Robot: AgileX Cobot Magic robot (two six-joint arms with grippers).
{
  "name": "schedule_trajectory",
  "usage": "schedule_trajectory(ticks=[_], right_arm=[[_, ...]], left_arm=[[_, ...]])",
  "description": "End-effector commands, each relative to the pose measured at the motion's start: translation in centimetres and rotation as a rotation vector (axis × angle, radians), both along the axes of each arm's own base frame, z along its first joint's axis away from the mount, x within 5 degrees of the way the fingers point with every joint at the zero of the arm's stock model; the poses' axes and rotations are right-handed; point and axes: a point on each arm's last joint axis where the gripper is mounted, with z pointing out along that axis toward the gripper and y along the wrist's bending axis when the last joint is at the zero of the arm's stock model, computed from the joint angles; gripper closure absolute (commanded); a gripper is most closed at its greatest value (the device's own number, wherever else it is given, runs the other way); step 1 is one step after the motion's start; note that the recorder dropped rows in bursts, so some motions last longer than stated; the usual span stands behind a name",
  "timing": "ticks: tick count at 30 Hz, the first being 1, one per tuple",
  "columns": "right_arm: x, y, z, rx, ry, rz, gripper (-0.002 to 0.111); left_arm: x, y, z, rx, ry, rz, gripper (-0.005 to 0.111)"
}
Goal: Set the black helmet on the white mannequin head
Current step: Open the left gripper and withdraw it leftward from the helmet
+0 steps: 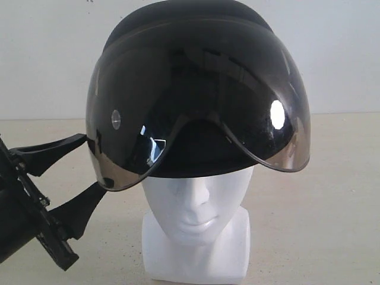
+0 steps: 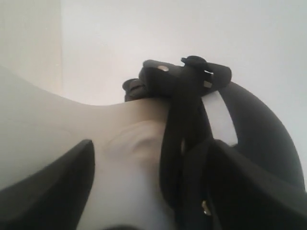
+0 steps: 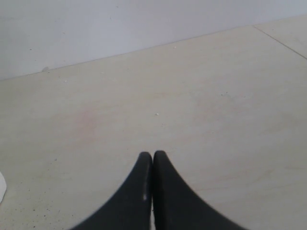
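The black helmet sits on top of the white mannequin head, and its smoky visor hangs down over the brow. My left gripper is at the helmet's lower left rim, open, one finger above the visor's corner and the other below it. In the left wrist view the gripper spans the head's pale side and a black chin strap, with the helmet shell beside one finger. My right gripper is shut and empty over bare table.
A pale beige table carries the mannequin's squared neck base. A white wall stands behind. The left arm's black body fills the lower left corner of the exterior view.
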Motion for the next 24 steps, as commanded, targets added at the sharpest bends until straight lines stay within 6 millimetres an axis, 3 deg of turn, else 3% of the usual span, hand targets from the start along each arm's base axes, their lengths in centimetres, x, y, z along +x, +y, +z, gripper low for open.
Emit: schedule_trajectory(ticks=[1,7,13,16,24], right_arm=[[0.0,0.0,0.1,-0.005,-0.014,-0.006,0.108],[0.0,0.0,0.1,-0.005,-0.014,-0.006,0.108],[0.0,0.0,0.1,-0.005,-0.014,-0.006,0.108],[0.0,0.0,0.1,-0.005,-0.014,-0.006,0.108],[0.0,0.0,0.1,-0.005,-0.014,-0.006,0.108]], left_arm=[[-0.8,0.7,-0.8,0.033,0.018,0.033,0.043],[-3.0,2.4,-1.8,0.092,0.043,0.122,0.043],[-3.7,2.3,-0.4,0.154,-0.085,0.098,0.045],[-4.0,2.4,0.2,0.23,-0.167,0.106,0.051],[-5.1,2.9,2.4,0.323,-0.373,0.153,0.081]])
